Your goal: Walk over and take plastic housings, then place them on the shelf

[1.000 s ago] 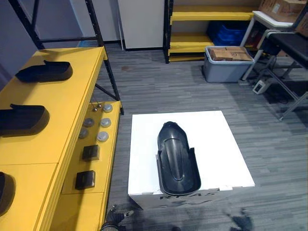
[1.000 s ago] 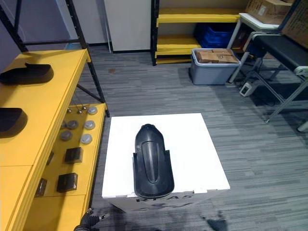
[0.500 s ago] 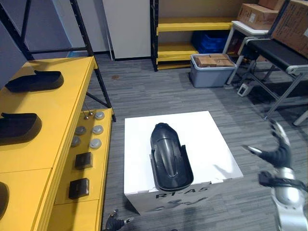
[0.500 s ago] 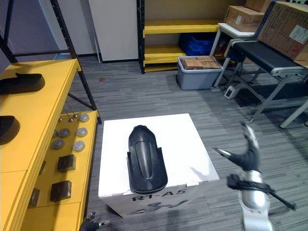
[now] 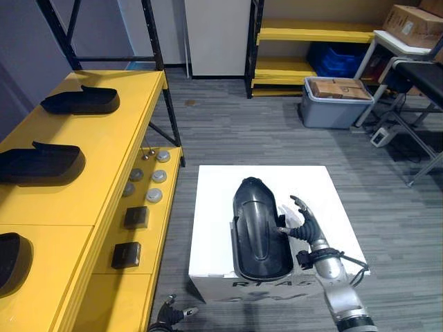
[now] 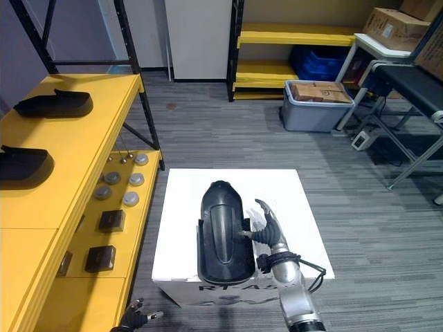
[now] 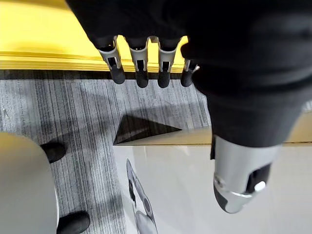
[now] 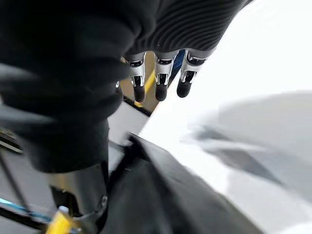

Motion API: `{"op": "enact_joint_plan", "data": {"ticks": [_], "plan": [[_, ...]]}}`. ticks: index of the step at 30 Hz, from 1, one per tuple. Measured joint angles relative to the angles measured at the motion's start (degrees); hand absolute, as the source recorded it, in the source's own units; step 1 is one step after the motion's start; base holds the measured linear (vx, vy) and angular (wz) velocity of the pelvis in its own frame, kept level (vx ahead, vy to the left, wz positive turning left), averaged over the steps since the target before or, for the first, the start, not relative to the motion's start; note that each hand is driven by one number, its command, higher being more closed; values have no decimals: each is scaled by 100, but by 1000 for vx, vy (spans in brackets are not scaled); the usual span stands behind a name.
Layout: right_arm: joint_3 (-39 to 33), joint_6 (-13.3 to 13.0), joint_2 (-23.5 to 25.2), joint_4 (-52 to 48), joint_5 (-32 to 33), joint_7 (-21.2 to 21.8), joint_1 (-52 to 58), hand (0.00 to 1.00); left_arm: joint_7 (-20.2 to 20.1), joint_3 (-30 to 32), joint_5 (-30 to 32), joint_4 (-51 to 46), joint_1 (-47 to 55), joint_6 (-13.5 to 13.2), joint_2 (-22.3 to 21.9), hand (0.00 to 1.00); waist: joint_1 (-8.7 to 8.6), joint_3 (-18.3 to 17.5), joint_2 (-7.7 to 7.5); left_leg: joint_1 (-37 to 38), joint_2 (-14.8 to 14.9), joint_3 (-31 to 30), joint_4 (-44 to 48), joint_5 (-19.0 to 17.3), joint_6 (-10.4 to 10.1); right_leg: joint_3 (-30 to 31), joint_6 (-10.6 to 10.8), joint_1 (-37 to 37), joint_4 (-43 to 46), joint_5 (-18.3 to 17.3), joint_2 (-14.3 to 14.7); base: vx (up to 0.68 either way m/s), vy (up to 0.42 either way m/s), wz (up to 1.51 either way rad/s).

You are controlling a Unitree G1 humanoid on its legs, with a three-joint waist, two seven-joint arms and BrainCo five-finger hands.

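A black plastic housing [image 5: 259, 228] lies lengthwise on a white box [image 5: 311, 194], open side up. My right hand [image 5: 304, 225] is open at the housing's right edge, fingers spread, thumb tip close to its side wall [image 8: 161, 195]. In the right wrist view its fingers [image 8: 158, 85] are straight, beside the housing. My left hand [image 5: 173, 315] hangs open low near the floor, between the box and the yellow shelf [image 5: 104, 138]. Three more black housings [image 5: 79, 100] [image 5: 38, 162] [image 5: 10, 256] rest on that shelf.
A lower yellow ledge [image 5: 149, 238] beside the box carries several grey discs [image 5: 154, 196] and four black blocks [image 5: 136, 217]. Black rack uprights [image 5: 163, 83] stand at the shelf's far end. A grey bin of cardboard boxes [image 5: 336, 100] and a yellow rack [image 5: 311, 31] stand behind; metal table legs [image 5: 415, 145] at right.
My right hand has swung in from the right onto the box, up to the housing's right edge. The camera has shifted; the housing lies where it was.
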Motion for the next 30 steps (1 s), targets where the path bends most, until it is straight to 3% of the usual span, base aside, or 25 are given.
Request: {"op": "enact_joint_plan", "data": {"ticks": [8,9,16,24,30], "plan": [[-203,142,225,901,-329,-439,-439,0,140,-171,6,-30,-28,34,-57,0,75,28,29,-15,-28,-197,-40,60,-10,-142,1,55,-40,27,-22,-52,15,13],[-218,151,236,972,-413,-442,-495,100,144,-181,6,-31,-33,35,-56,0,82,30,27,-12,-22,-205,-87,74,-10,-143,-7,40,-53,57,-13,-96,18,-2],[-336,227,230,1363,-796,-516,-934,100,160,-225,11,-25,-75,55,-29,0,83,81,-12,32,-6,-206,-364,202,-11,-167,-28,-29,-65,122,10,-47,7,-1],[-332,224,85,1494,-754,-478,-1092,100,158,-224,49,-22,-109,56,43,0,75,138,-184,109,-7,-190,-439,226,-17,-157,-26,-14,-63,119,33,40,11,-1],[-331,221,46,1482,-403,-332,-1130,100,158,-223,40,-25,-107,55,52,0,81,126,-210,117,-28,-204,-434,230,-10,-166,-26,2,-63,120,9,0,0,0]]}}
